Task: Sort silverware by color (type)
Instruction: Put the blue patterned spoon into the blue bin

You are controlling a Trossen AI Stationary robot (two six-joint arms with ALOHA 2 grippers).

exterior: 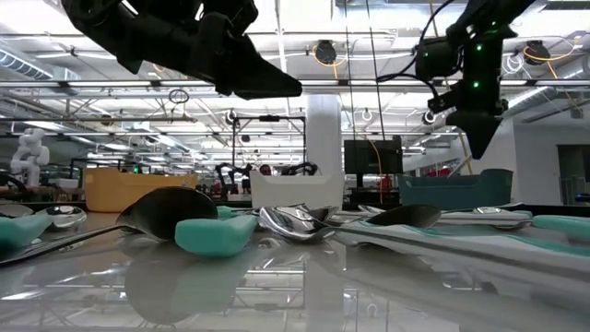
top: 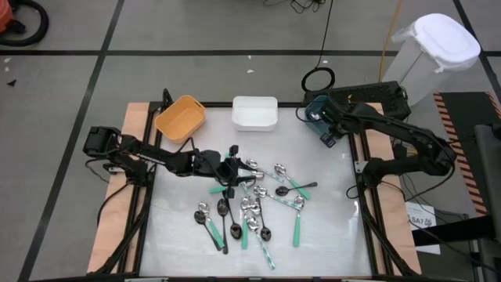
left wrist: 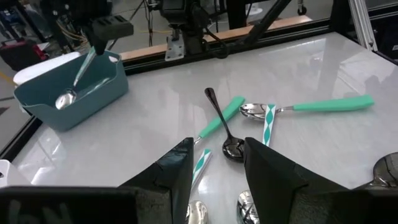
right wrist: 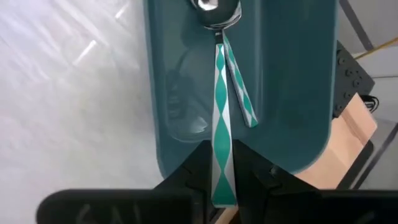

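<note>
Several spoons [top: 252, 205] with black, mint-green and green-and-white patterned handles lie scattered flat on the white table's middle. My left gripper [top: 233, 169] hovers open over the pile's far left part; in its wrist view a black spoon [left wrist: 222, 127] and mint-handled spoons [left wrist: 311, 107] lie ahead of its fingers [left wrist: 217, 171]. My right gripper [right wrist: 221, 180] is over the teal bin [top: 311, 106] at the far right, shut on a spoon with a green-and-white diamond handle [right wrist: 221, 106]. My right gripper pinches the patterned spoon's handle near its free end [right wrist: 222, 163] between its two fingers. They come from above, slanting down. The spoon hangs bowl-down, its metal bowl [right wrist: 216, 9] inside the teal bin; whether it touches the bin's floor I cannot tell.
An orange bin [top: 181, 117] and a white bin [top: 255, 113] stand along the far edge, left of the teal one. Wooden strips and black frame rails [top: 368, 211] border the table's left and right sides. Bare white surface lies near the front edge [top: 313, 258].
</note>
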